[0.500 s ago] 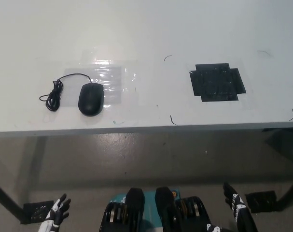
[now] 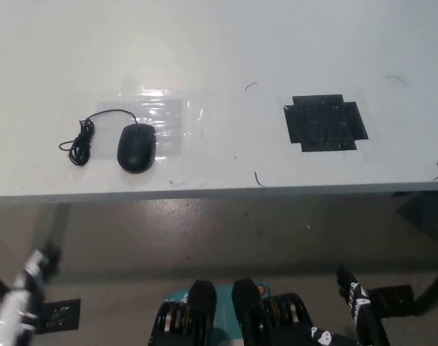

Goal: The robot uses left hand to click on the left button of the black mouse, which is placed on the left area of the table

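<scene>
The black mouse (image 2: 136, 147) lies on the left part of the white table (image 2: 219, 50), near the front edge. Its thin cable (image 2: 79, 143) is coiled just to its left. My white left hand (image 2: 31, 285) is low at the lower left, below the table edge and well short of the mouse; it is blurred. My black right hand (image 2: 354, 295) rests low at the lower right, below the table, fingers apart and holding nothing.
A shiny patch of clear tape (image 2: 161, 115) lies under and behind the mouse. A black tape patch (image 2: 325, 123) sits on the table's right half. The table's front edge (image 2: 219, 192) runs across the picture, with grey floor below it.
My left hand has swung up and to the left from the bottom edge and is now blurred. The right hand has barely shifted. The mouse has not moved.
</scene>
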Available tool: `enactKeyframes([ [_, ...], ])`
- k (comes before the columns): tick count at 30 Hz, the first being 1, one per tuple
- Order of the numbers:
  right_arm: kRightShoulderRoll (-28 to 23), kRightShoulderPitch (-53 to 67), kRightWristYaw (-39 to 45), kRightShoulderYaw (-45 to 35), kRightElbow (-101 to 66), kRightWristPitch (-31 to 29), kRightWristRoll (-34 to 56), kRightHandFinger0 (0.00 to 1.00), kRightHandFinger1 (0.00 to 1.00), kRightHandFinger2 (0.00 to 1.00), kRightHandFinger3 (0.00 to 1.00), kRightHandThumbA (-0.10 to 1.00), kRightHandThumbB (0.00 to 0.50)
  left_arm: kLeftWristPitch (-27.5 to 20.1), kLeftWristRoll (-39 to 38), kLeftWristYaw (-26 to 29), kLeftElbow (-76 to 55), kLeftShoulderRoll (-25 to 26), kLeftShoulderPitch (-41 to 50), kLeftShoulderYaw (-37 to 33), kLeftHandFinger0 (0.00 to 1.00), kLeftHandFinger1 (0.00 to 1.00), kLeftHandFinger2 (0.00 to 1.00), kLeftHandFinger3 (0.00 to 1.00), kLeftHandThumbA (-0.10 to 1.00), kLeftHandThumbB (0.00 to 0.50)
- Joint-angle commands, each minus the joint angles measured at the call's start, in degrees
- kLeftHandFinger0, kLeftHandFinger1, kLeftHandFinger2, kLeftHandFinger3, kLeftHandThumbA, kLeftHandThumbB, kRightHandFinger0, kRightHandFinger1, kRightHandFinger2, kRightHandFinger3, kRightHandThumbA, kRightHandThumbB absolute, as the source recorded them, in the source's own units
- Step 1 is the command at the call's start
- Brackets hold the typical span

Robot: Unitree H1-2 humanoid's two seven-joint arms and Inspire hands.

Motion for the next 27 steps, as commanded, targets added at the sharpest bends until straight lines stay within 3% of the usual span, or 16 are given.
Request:
enactKeyframes([
  [1,-0.17,-1.55,-0.27,-0.87,-2.26,-3.92,1.3,1.0,1.0,1.0,1.0,1.0,0.257,8.63,-8.41,-3.97,-12.33,10.18,-4.48,4.52,1.0,1.0,1.0,1.0,1.0,0.197],
  [3,-0.22,-1.6,-0.09,-0.88,-2.21,-3.92,1.28,1.0,1.0,1.0,1.0,1.0,0.258,11.31,-9.96,-5.04,-14.83,13.74,-6.0,5.77,1.0,0.99,0.98,1.0,1.0,0.203],
  [5,-0.47,-1.94,0.03,-1.4,-2.11,-3.92,1.71,1.0,1.0,1.0,1.0,1.0,0.26,14.36,-11.25,-6.23,-15.73,17.66,-9.98,6.33,1.0,0.85,0.86,1.0,1.0,0.243],
  [8,-0.59,-2.37,-0.24,-1.6,-1.73,-3.92,1.4,1.0,1.0,1.0,1.0,1.0,0.269,17.79,-12.77,-8.59,-15.49,23.59,-14.77,6.74,0.83,0.66,0.71,1.0,1.0,0.252],
  [10,-0.73,-2.66,-0.3,-1.65,-1.59,-3.92,1.3,1.0,1.0,1.0,1.0,1.0,0.268,19.24,-13.29,-10.9,-12.31,27.87,-20.33,6.15,0.61,0.39,0.49,1.0,1.0,0.34],
  [12,-0.77,-2.78,-0.39,-1.69,-1.48,-3.92,1.25,1.0,1.0,1.0,1.0,1.0,0.267,19.89,-14.33,-11.91,-11.04,29.16,-22.28,5.6,0.58,0.28,0.37,1.0,1.0,0.37],
  [13,-0.68,-2.75,-0.16,-1.78,-1.51,-3.92,1.59,1.0,1.0,1.0,1.0,1.0,0.269,21.05,-16.49,-13.42,-9.51,30.35,-24.66,5.15,0.6,0.1,0.15,1.0,1.0,0.365],
  [14,-0.66,-2.77,-0.11,-1.79,-1.44,-3.92,1.62,1.0,1.0,1.0,1.0,1.0,0.269,22.88,-18.69,-15.33,-8.02,31.71,-27.17,4.34,0.47,0.02,0.04,1.0,1.0,0.367],
  [15,-0.67,-2.8,-0.17,-1.77,-1.36,-3.92,1.5,1.0,1.0,1.0,1.0,1.0,0.269,26.02,-20.0,-17.27,-6.42,33.09,-30.69,2.94,0.02,0.0,0.0,1.0,1.0,0.381],
  [19,-0.7,-2.77,0.2,-1.85,-1.29,-3.92,1.88,1.0,1.0,1.0,1.0,1.0,0.263,30.86,-19.52,-20.51,-1.79,34.08,-39.39,-1.56,0.0,0.0,0.0,1.0,1.0,0.362],
  [21,-0.74,-2.73,0.1,-1.8,-1.36,-3.92,1.73,1.0,1.0,1.0,1.0,1.0,0.262,35.65,-20.03,-23.54,3.0,34.14,-45.07,-4.8,0.03,0.04,0.14,1.0,1.0,0.361],
  [22,-0.74,-2.71,0.13,-1.79,-1.45,-3.92,1.74,1.0,1.0,1.0,1.0,1.0,0.261,37.86,-20.27,-25.32,5.44,34.29,-47.58,-6.39,0.09,0.14,0.33,1.0,1.0,0.36],
  [23,-0.74,-2.7,0.13,-1.79,-1.49,-3.92,1.74,1.0,1.0,1.0,1.0,1.0,0.26,38.85,-20.37,-26.02,6.39,34.38,-48.56,-7.01,0.12,0.18,0.4,1.0,1.0,0.36],
  [25,-0.68,-2.68,0.05,-1.85,-1.51,-3.92,1.76,1.0,1.0,1.0,1.0,1.0,0.261,42.45,-20.54,-30.68,12.15,34.63,-54.07,-10.81,0.1,0.2,0.43,1.0,1.0,0.343],
  [26,-0.74,-2.7,-0.02,-1.8,-1.6,-3.92,1.63,1.0,1.0,1.0,1.0,1.0,0.26,43.33,-21.65,-32.88,16.66,34.39,-57.4,-13.68,0.01,0.18,0.44,1.0,1.0,0.396],
  [27,-0.77,-2.84,-0.1,-1.75,-1.56,-3.92,1.49,1.0,1.0,1.0,1.0,1.0,0.259,43.67,-21.44,-35.14,21.12,33.99,-60.73,-16.62,0.0,0.15,0.45,1.0,1.0,0.404],
])
